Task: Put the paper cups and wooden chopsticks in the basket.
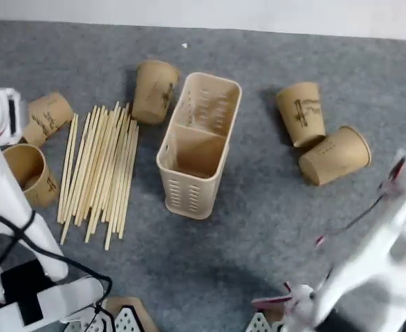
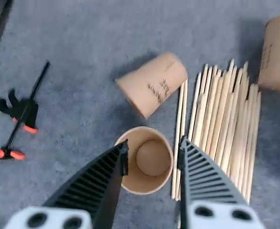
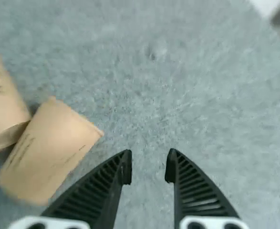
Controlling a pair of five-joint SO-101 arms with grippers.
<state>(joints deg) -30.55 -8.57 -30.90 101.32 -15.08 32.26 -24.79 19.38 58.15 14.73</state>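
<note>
A gray, felt-like mat (image 1: 258,228) is covering the table. At far left, a black bar clamp (image 2: 20,117) with orange tips is lying flat on the mat.

The left gripper (image 2: 153,145) is hovering above the upright cup (image 2: 147,162). Its ribbed black fingers are spread apart, one to each side of the cup's round rim. The upright cup is a tan paper cone section and is standing mouth up. Just behind it, a tipped cup (image 2: 154,83) of the same paper is lying on its side.

To the right, the chopsticks (image 1: 99,173) are lying side by side in a loose flat bundle of thin, pale wooden rods, next to both cups. A third cup (image 1: 154,90) is lying on its side between the bundle's far end and the basket (image 1: 197,145).

The basket is a beige plastic box with rounded corners, slotted walls and one divider forming two compartments. It is standing at mid-table.

Further right, a rear cup (image 1: 301,113) and a front cup (image 1: 335,155) are lying on their sides and appear to be touching.

The right gripper (image 3: 148,155) is hovering over bare mat beside the front cup, with its fingers parted and gripping nothing.
</note>
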